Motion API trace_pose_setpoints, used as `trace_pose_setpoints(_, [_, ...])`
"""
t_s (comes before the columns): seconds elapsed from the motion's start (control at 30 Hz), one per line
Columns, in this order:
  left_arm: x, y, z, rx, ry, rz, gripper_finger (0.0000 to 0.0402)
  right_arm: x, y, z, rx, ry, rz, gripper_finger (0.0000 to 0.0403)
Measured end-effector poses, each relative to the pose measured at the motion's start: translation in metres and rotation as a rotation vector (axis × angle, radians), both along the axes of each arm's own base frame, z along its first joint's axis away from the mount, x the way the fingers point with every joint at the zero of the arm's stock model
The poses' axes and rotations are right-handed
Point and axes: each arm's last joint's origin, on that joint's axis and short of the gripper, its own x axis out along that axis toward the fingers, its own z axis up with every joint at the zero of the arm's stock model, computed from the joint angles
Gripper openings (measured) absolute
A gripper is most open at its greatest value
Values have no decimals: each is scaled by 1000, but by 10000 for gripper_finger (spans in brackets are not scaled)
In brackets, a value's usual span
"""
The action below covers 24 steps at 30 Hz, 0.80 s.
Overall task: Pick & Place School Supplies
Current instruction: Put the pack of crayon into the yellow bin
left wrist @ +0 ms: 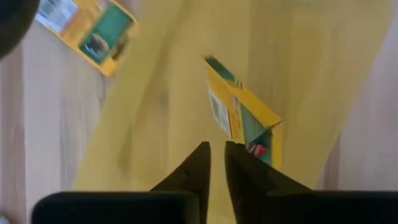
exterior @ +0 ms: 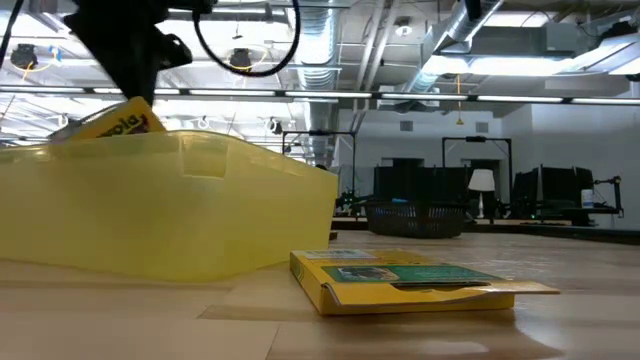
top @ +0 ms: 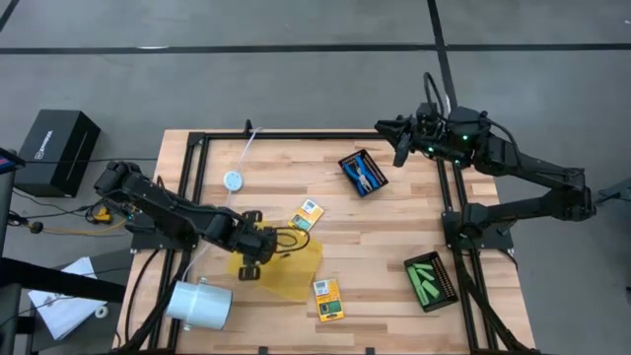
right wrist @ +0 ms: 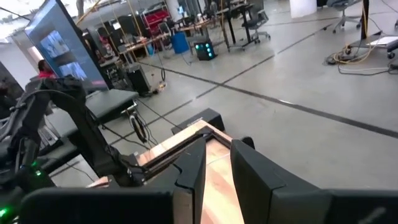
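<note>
1. A yellow tray (exterior: 170, 205) fills the left side, resting on the wooden table (exterior: 560, 320).
2. A yellow box (exterior: 115, 122) leans tilted behind the tray's rim, under a dark arm (exterior: 125, 50).
3. A yellow-and-green box (exterior: 400, 282) lies flat on the table just right of the tray.
4. A black mesh basket (exterior: 415, 215) sits farther back.

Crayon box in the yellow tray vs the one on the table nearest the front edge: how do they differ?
The crayon box in the tray sits tilted up on the yellow tray; the front crayon box lies flat on bare table. The tray one is right by the left gripper; the front one has no gripper near it. Both are yellow and green.
</note>
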Motion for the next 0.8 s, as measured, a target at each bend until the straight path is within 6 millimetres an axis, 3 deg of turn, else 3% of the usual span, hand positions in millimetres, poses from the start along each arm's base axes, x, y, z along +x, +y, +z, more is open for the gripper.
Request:
trace_pose_setpoints(0.2, [1,28,20,0,-123,109,91,2,-3,-1,-4,5,-9,68])
trace_pose_setpoints(0.4, [-12,64,45,3,-237,249,123,-1,-8,-1,-7,5,-40,68])
trace_pose_setpoints(0.63, [-32,88,71,-22,-379,346,131,-3,-16,5,-21,-51,-10,68])
trace_pose_setpoints(0.8, [-31,92,79,-110,-449,333,123,-4,-19,8,-23,-85,20,68])
